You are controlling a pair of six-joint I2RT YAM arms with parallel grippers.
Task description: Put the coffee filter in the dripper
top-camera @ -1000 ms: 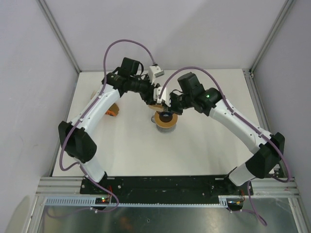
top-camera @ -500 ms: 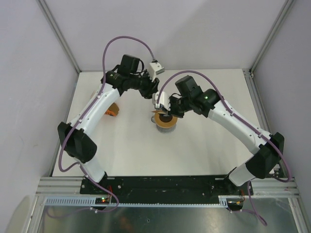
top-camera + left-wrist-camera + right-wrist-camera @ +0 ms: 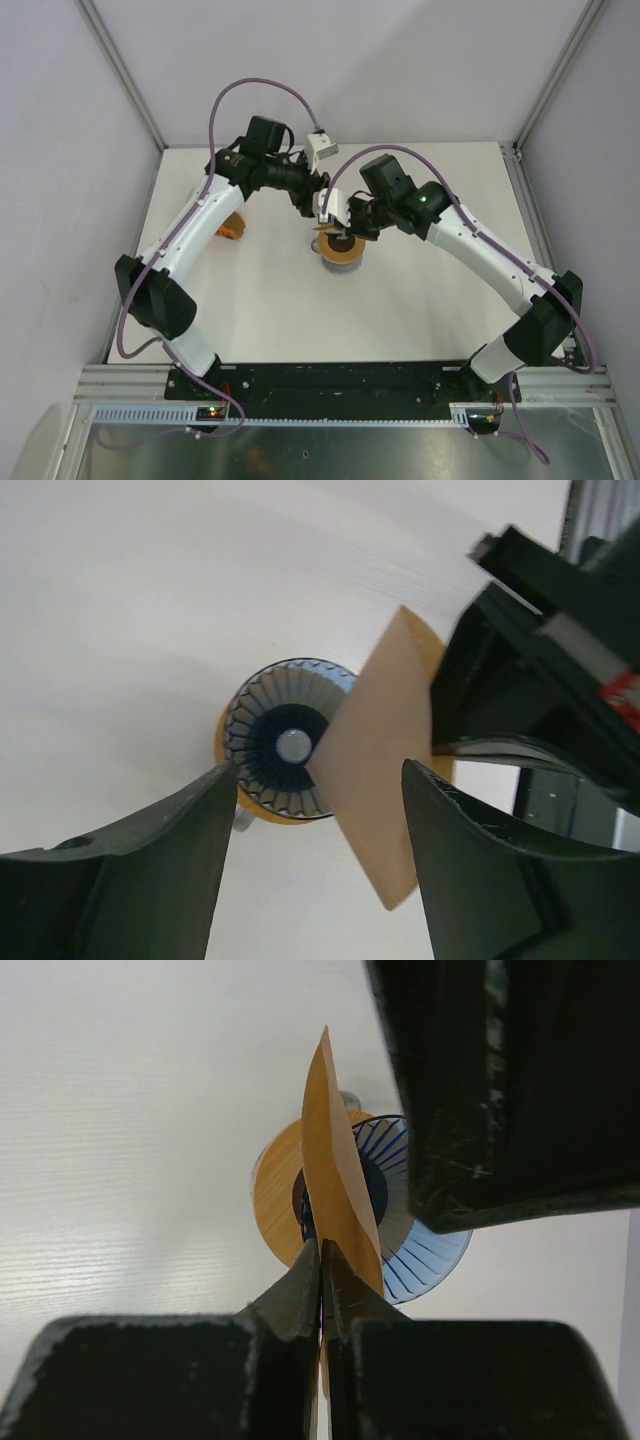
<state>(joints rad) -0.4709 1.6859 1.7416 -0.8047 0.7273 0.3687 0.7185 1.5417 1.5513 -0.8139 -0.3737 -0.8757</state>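
Note:
The dripper is a blue ribbed cone standing on a flat wooden ring mid-table; it also shows in the top view and the right wrist view. My right gripper is shut on the lower edge of the coffee filter, a flat light-brown paper held edge-on just above the dripper. In the left wrist view the filter hangs with its tip over the dripper's rim. My left gripper is open and empty, above the dripper, with the filter between its fingers but untouched.
An orange box-like holder stands at the left of the table, beside the left arm. The two grippers are close together over the dripper. The left gripper's black body fills the upper right of the right wrist view.
My right gripper has shifted a little with the filter, over the dripper. My left gripper drew back slightly and then came close again.

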